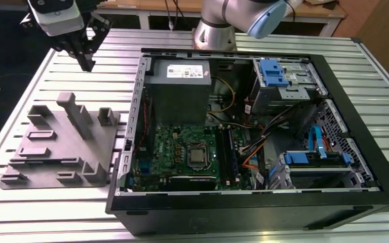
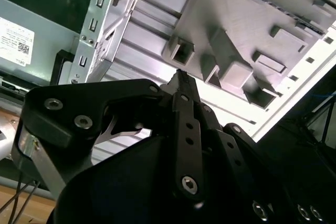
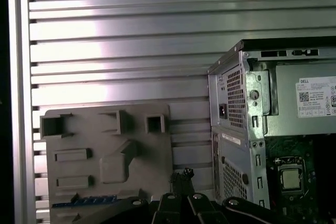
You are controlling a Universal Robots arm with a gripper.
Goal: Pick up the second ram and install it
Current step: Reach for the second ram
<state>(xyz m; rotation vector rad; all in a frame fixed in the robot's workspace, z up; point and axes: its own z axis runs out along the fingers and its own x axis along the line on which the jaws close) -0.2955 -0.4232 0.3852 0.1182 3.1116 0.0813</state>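
Gripper point(image 3: 181, 174), clenched empty, hangs near the grey holder point(image 3: 105, 129); the second ram point(image 3: 84, 201), seemingly the blue strip at its edge, should be light, stiff and fragile: pinch its long edges.

Looks like extruded aluminium for the worktop point(image 1: 46, 223), brushed, throwing back bright glare along the ribs. Matt grey plastic on the parts tray point(image 1: 59, 152), slightly grainy, printed-looking tbh. Black matt finish on the outside of the PC case point(image 1: 248, 210), bare perforated sheet metal inside, dull silver. Plain grey metal on the power supply point(image 1: 181, 93) with a white paper label point(image 1: 186, 72) stuck on. Glossy-ish green on the motherboard point(image 1: 174, 147). Smooth blue plastic on the drive clips point(image 1: 270, 73). Satin black on the hand point(image 2: 181, 76), with shiny steel screw heads point(image 2: 189, 183).
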